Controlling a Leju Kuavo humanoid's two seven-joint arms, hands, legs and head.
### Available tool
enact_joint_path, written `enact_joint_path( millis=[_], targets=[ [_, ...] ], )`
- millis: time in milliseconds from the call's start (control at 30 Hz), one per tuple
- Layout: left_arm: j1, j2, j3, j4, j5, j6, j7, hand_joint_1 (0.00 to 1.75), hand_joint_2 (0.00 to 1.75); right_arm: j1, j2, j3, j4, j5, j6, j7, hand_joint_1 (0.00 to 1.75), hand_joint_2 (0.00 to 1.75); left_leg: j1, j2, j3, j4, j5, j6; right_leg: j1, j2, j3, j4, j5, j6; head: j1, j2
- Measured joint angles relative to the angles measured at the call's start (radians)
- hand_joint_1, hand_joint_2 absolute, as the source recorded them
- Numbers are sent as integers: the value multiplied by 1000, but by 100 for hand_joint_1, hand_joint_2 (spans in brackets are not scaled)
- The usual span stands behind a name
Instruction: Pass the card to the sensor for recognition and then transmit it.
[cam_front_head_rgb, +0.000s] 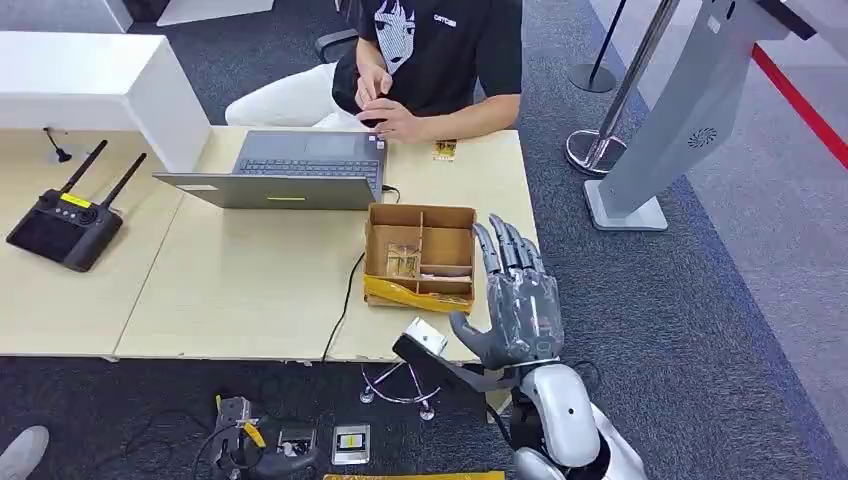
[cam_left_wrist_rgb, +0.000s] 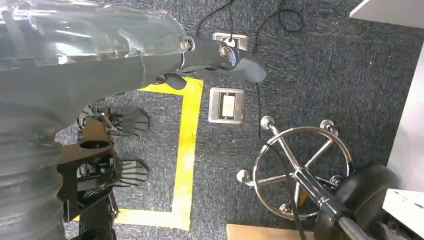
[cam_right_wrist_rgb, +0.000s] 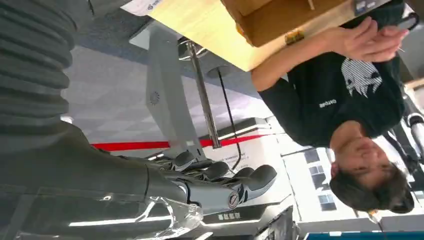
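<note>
Spreading across the head view, the pale wooden desk carries an open grey laptop, a black remote controller with two antennas, and a compartmented cardboard box near its right edge. A person in a black T-shirt sits at the far side, hands together over the desk. A grey stand rises from the carpet to the right. The right hand is raised just beside the box, fingers apart and straight, holding nothing. The left hand hangs over the floor with nothing in it; whether its fingers are spread or curled I cannot tell. Small yellowish cards lie in one box compartment, and another card lies on the desk near the person's hands.
</note>
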Motion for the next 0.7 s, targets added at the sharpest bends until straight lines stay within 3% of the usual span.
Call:
enact_joint_path(
  millis=[233, 700],
  targets=[
    [1, 2, 0, -7, 0, 1, 0, 0, 175, 0, 0, 6, 57, 15, 36, 34, 0, 175, 0, 0, 0, 0, 0, 0, 0, 0, 0, 0, 0, 0, 0, 0],
    [5, 6, 0, -19, 0, 6, 13, 0, 175, -39, 0, -3, 237, 61, 38, 110, 0, 175, 0, 0, 0, 0, 0, 0, 0, 0, 0, 0, 0, 0, 0, 0]
  ],
)
